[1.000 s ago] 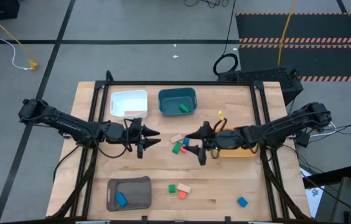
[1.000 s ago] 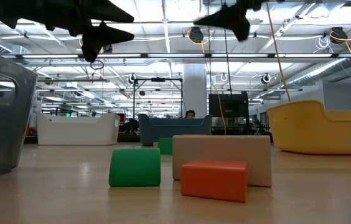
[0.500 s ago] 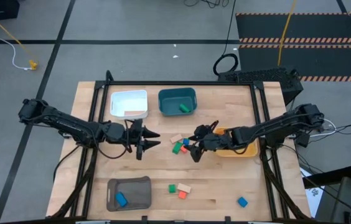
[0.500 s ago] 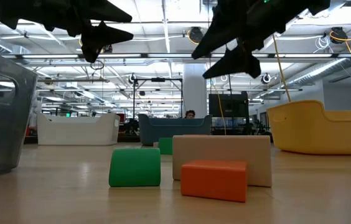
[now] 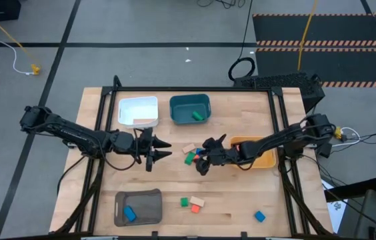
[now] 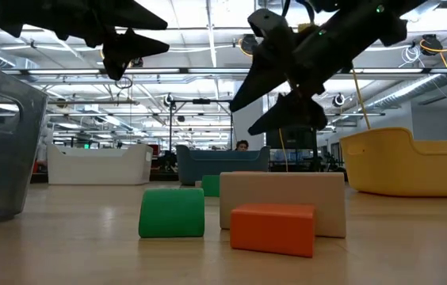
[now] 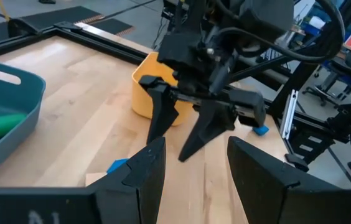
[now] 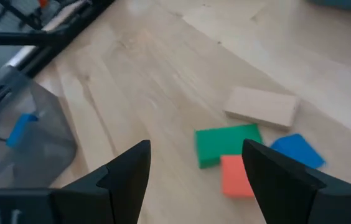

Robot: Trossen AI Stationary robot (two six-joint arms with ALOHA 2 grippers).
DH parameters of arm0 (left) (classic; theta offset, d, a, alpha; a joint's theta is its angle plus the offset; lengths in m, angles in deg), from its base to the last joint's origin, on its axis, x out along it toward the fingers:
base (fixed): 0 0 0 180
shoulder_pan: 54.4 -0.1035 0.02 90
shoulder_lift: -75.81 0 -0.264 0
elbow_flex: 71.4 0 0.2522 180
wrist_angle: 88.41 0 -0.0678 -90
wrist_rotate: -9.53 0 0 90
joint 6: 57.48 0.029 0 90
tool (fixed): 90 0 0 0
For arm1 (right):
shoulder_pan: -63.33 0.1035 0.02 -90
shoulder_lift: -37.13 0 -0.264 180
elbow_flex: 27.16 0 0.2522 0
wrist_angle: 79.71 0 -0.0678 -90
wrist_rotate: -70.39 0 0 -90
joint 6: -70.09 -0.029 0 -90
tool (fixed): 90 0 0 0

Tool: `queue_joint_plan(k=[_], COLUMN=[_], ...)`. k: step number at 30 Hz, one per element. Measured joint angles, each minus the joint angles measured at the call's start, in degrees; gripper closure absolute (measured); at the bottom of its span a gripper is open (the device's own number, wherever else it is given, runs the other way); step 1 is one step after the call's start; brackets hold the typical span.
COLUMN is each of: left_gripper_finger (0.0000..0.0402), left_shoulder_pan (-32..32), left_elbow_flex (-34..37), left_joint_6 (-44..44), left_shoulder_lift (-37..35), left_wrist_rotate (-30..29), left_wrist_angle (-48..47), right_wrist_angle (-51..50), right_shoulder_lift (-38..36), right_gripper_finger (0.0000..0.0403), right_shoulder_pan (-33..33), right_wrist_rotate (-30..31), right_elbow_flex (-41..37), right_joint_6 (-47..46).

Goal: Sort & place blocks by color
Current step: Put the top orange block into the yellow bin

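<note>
Right tool (image 5: 203,157) poised over the middle cluster of blocks (image 5: 191,155).
Spread wide and empty, it likely must drop onto one block; left tool (image 5: 160,149), partly open, waits empty nearby.

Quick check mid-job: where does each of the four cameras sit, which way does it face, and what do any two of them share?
High: overhead, straight down; both arms, wooden table.
Low: tabletop height, level across; small green block, both claws overhead.
Left wrist: looks past the left claw at the open right claw and yellow plastic bin.
Right wrist: looks down past the right claw at the central block cluster.
Shared: the grey bin's blue block in right wrist and high.
</note>
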Motion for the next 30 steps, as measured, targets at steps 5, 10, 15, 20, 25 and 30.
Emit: queue_joint_plan(k=[5, 10, 15, 20, 25, 30], left_gripper_finger=[0.0227, 0.0227, 0.0227, 0.0227, 0.0227, 0.0227], left_shoulder_pan=[0.0, 0.0, 0.0, 0.0, 0.0, 0.0], left_elbow_flex=[0.0, 0.0, 0.0, 0.0, 0.0, 0.0], left_joint_6=[0.0, 0.0, 0.5, 0.5, 0.6, 1.0], left_shoulder_lift=[0.0, 0.0, 0.0, 0.0, 0.0, 0.0], left_wrist_rotate=[0.0, 0.0, 0.0, 0.0, 0.0, 0.0], left_wrist_angle=[-0.9, -1.2, -1.2, -1.2, -1.2, -1.2], right_wrist_angle=[1.8, 1.8, 1.1, -1.9, -2.5, -2.4], right_shoulder_lift=[2.5, 2.8, 2.6, 2.7, 2.8, 2.8], right_gripper_finger=[0.0158, 0.0158, 0.0158, 0.0158, 0.0158, 0.0158], right_shoulder_pan=[0.5, 0.9, 1.2, 1.0, 0.9, 0.9], right_wrist_rotate=[-0.1, 0.1, 2.6, 3.4, 4.8, 4.7], right_elbow_flex=[0.0, 0.0, 0.0, 0.0, 0.0, 0.0], right_joint_6=[0.2, 3.0, 9.2, 10.9, 15.0, 17.3])
